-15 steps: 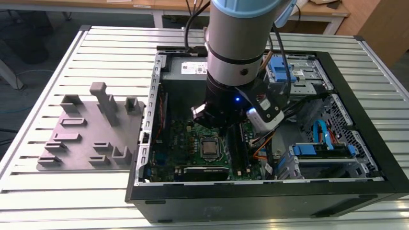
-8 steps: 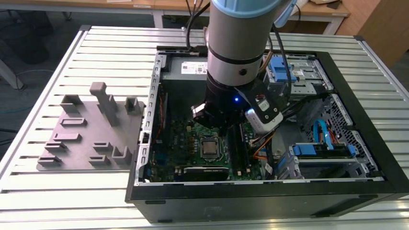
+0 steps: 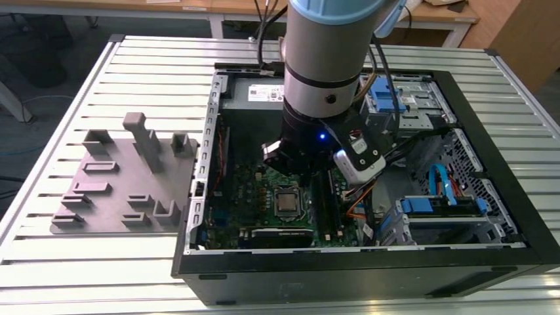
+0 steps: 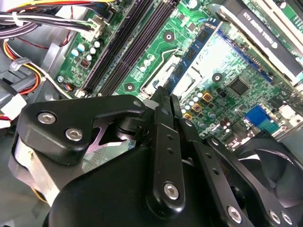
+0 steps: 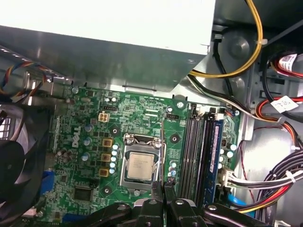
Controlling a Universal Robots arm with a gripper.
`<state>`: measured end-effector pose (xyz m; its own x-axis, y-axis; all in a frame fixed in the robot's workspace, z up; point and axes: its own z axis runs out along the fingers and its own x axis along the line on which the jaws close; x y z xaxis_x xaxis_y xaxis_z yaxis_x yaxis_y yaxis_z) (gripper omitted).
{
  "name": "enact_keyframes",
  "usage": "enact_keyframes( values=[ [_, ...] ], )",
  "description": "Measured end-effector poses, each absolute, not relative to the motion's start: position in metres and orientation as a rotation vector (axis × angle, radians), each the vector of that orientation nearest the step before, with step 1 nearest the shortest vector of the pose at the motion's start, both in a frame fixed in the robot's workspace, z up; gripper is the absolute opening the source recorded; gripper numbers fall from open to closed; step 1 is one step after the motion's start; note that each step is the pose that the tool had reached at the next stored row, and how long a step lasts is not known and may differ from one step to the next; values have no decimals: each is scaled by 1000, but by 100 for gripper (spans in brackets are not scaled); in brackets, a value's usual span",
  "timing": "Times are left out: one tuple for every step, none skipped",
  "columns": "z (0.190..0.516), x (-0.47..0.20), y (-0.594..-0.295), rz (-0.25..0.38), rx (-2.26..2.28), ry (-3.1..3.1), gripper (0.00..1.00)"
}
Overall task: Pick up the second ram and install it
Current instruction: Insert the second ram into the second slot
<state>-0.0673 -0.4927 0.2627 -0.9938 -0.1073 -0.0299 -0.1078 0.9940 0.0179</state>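
Looks not yet done. Can make out, in the first wrist view, a dark stick with a blue label, probably another ram (image 5: 216, 151), seated upright in the memory slot farthest from the CPU (image 5: 140, 166). Finds the end effector (image 5: 166, 187) closed on the second ram, hovering above the motherboard (image 5: 85, 142). Cannot confirm full seating or closed latches from here

In the exterior view the arm (image 3: 328, 72) runs off the upper edge of the frame and covers the upper middle of the motherboard (image 3: 262, 180), hiding what lies beneath it. In both wrist views the tool (image 5: 164, 188) (image 4: 166, 98) is cut off by the picture's edge, and its black linkage hides part of the board. The second ram is not yet in the dark slots (image 5: 194, 146).
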Motion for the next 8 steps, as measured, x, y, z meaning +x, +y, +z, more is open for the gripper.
enact_keyframes(
  values=[
    [263, -67, -493, 30, -158, 3108, 11],
    [263, -67, -493, 30, -149, 3109, 11],
    [263, -67, -493, 30, -139, 3109, 11],
    [263, -67, -493, 30, -130, 3110, 11],
    [263, -67, -493, 30, -122, 3110, 11],
    [263, -67, -493, 30, -114, 3110, 11],
    [263, -67, -493, 29, -106, 3110, 11],
    [263, -67, -493, 29, -98, 3111, 11]
  ],
)
